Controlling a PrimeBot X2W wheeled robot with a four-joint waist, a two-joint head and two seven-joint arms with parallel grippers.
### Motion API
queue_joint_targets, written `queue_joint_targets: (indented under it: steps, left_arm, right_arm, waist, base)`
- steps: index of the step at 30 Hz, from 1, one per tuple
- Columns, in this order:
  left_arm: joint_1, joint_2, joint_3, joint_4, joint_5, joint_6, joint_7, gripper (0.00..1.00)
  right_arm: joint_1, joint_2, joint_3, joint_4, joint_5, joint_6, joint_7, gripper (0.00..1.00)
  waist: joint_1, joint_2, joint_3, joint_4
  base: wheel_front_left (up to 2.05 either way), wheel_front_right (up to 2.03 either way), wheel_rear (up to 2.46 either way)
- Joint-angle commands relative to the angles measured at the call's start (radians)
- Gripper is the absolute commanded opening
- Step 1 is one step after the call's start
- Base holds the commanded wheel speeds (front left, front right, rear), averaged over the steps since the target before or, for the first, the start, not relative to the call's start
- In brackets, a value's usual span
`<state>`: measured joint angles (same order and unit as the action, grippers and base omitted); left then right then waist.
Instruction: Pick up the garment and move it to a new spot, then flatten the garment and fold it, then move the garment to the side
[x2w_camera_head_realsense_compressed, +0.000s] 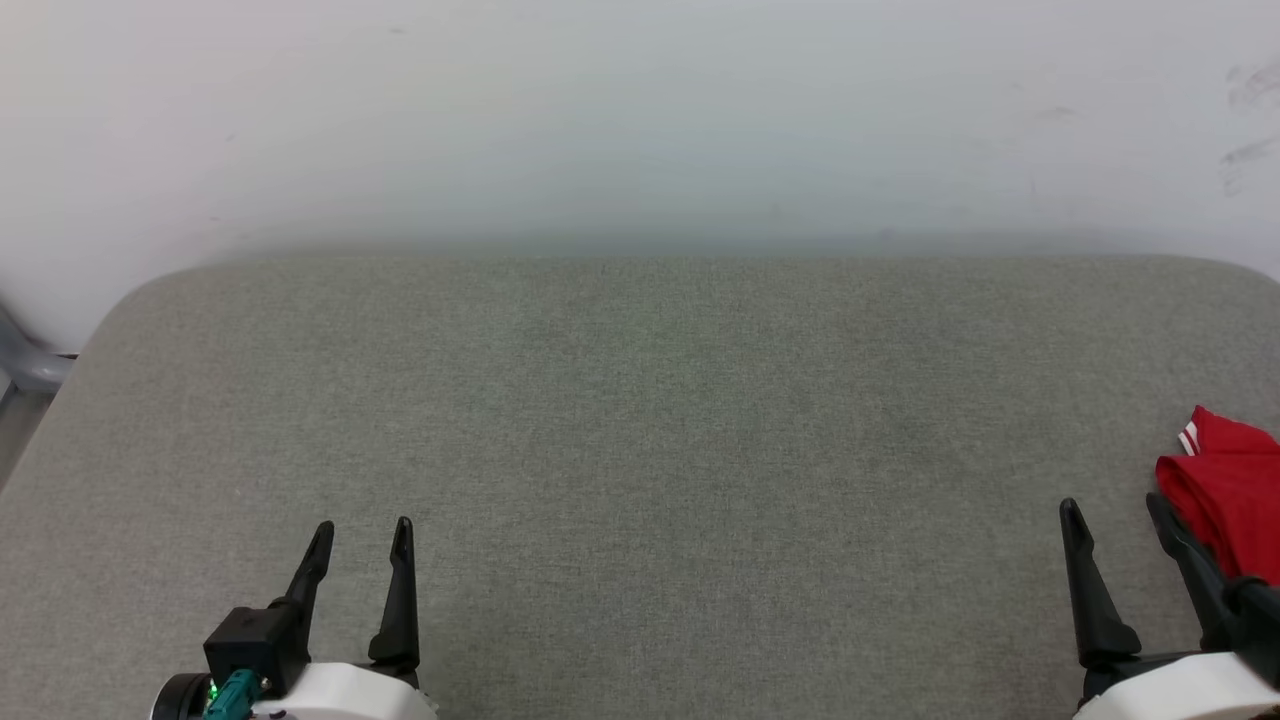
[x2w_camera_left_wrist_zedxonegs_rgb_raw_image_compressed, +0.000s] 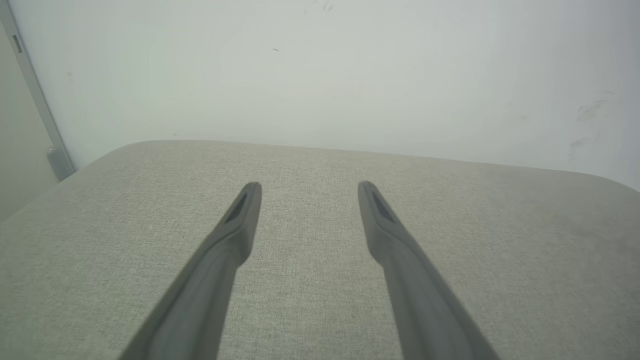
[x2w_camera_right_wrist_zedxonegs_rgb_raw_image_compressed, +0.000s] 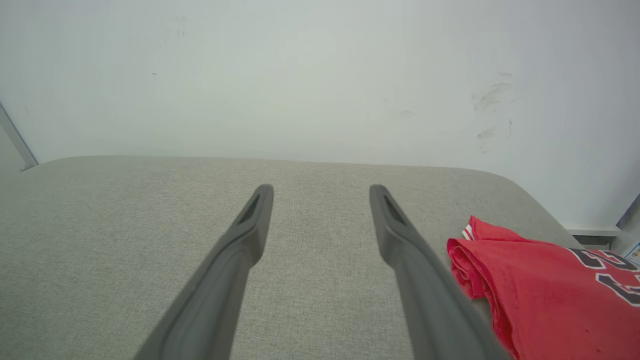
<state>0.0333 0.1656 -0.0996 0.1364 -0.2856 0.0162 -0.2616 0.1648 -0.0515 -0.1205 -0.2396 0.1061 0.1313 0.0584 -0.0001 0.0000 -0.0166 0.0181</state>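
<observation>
Pale wall (x2w_camera_head_realsense_compressed: 640, 120) at back, a few scuffs (x2w_camera_head_realsense_compressed: 1250, 150) on it. Grey cloth-covered table (x2w_camera_head_realsense_compressed: 640, 420) w/ rounded corners takes most of head view, bare across the middle.

The garment (x2w_camera_right_wrist_zedxonegs_rgb_raw_image_compressed: 540, 295) sits far right on the table, near the right edge, front half. It's red, bunched w/ layered folds along its left side, not laid flat. Part of a black white-outlined number (x2w_camera_right_wrist_zedxonegs_rgb_raw_image_compressed: 607, 275) shows on top in right wrist view, plus a bit of red/white striped trim (x2w_camera_right_wrist_zedxonegs_rgb_raw_image_compressed: 467, 232) at the far corner. Rest runs out of frame, so full extent unknown.

Front left: left hand (x2w_camera_head_realsense_compressed: 364, 523) well above bare table, fingers (x2w_camera_head_realsense_compressed: 400, 580) apart, nothing between them, well apart from the garment. Front right: right hand (x2w_camera_head_realsense_compressed: 1112, 500), fingers apart too, empty. Its outer finger (x2w_camera_head_realsense_compressed: 1188, 555) overlaps the garment's folded left edge in head view, but is well above the table, not touching.

Handling (my read): thin soft fabric, light, no stiffness. It'll drape and sag, and the shape will change as soon as it's lifted. Prob a bit slick, so a shallow pinch on one layer may slip or peel off just the top ply. Not fragile; a snag on a fingertip is the only worry.

Best hold imo: the thick rolled fold on the left side, nearest the right hand, pinched through several layers. Alt: the trimmed corner, likely firmer. Flattening will need both hands on shoulder or hem corners, but those are buried in the bunch rn.
</observation>
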Motion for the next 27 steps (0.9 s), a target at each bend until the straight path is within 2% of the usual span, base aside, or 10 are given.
queue_joint_targets:
  steps: [1, 11, 27]
  left_arm:
    - [0.009, 0.002, 0.0, 0.004, 0.0, -0.006, -0.004, 1.0]
    - [0.026, -0.01, 0.005, 0.02, 0.002, -0.026, -0.004, 1.0]
    - [0.015, -0.018, 0.018, 0.033, 0.014, -0.04, -0.004, 1.0]
  right_arm:
    - [0.017, 0.002, -0.001, -0.013, 0.003, -0.001, 0.002, 1.0]
    - [0.055, 0.002, 0.018, -0.059, 0.002, -0.001, 0.014, 1.0]
    - [0.058, 0.002, 0.019, -0.059, -0.006, -0.001, 0.006, 1.0]
  waist:
    - [0.0001, 0.0, -0.006, -0.004]
    - [0.0001, 0.0, -0.025, -0.012]
    - [0.0001, 0.0, -0.021, -0.013]
  base:
    - [0.0, 0.0, 0.0]
    - [0.0, 0.0, 0.0]
    - [0.0, 0.0, 0.0]
